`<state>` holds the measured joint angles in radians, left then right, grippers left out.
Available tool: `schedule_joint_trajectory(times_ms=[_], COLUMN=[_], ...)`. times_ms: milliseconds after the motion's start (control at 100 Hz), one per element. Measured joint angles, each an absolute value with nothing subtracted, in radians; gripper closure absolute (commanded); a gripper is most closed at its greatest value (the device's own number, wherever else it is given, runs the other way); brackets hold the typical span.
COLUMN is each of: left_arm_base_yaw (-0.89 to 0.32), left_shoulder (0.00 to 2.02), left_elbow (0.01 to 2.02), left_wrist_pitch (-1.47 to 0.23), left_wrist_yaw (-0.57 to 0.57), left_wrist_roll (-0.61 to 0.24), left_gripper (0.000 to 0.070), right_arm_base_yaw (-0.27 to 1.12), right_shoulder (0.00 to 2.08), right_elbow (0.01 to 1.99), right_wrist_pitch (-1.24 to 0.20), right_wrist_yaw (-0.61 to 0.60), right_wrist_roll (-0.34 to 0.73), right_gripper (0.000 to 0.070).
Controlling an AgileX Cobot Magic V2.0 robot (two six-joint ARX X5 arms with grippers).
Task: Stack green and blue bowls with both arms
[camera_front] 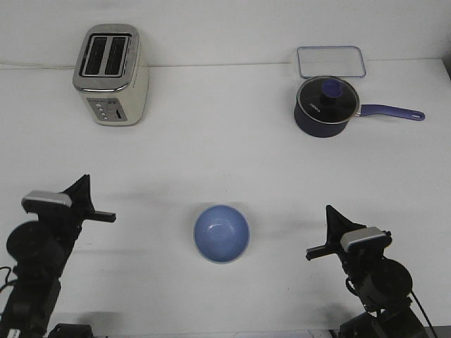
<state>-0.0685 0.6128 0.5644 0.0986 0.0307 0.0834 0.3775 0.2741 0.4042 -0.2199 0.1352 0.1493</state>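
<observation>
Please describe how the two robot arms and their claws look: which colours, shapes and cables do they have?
Both arms are black, built from rounded joint housings. Each carries a small silver-white block near its claw. The left claw and the right claw are black, with pointed triangular fingers and a thin rod sticking out sideways. Thin dark cables run beside each arm's base. No markings are readable.

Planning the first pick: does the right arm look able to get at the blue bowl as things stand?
Probably yes. The blue bowl sits on bare table between the arms, and nothing lies between it and the right gripper, whose tip points toward the back of the table.
</observation>
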Motion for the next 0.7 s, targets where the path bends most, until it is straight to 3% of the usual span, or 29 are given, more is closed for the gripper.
schedule_joint_trajectory(times_ms=[70,170,700], left_arm_base_yaw=[-0.045,-0.028,-0.024], left_shoulder=[0.517,0.440,0.400], left_elbow=[0.437,0.353,0.353], left_wrist_pitch=[0.187,0.179,0.174], left_wrist_yaw=[0.032,0.022,0.018], left_wrist_roll=[0.073,0.052,0.031], left_gripper=[0.0688,0.0687,0.0685], right_arm_base_yaw=[0.377,0.377,0.377], right_shoulder=[0.223,0.203,0.203], right_elbow=[0.371,0.364,0.364], right_wrist_pitch=[-0.190,-0.188,-0.182], right_wrist_yaw=[0.162,0.183,0.184], right_wrist_roll=[0.146,0.145,0.145], right_gripper=[0.0700,0.0700,0.0700])
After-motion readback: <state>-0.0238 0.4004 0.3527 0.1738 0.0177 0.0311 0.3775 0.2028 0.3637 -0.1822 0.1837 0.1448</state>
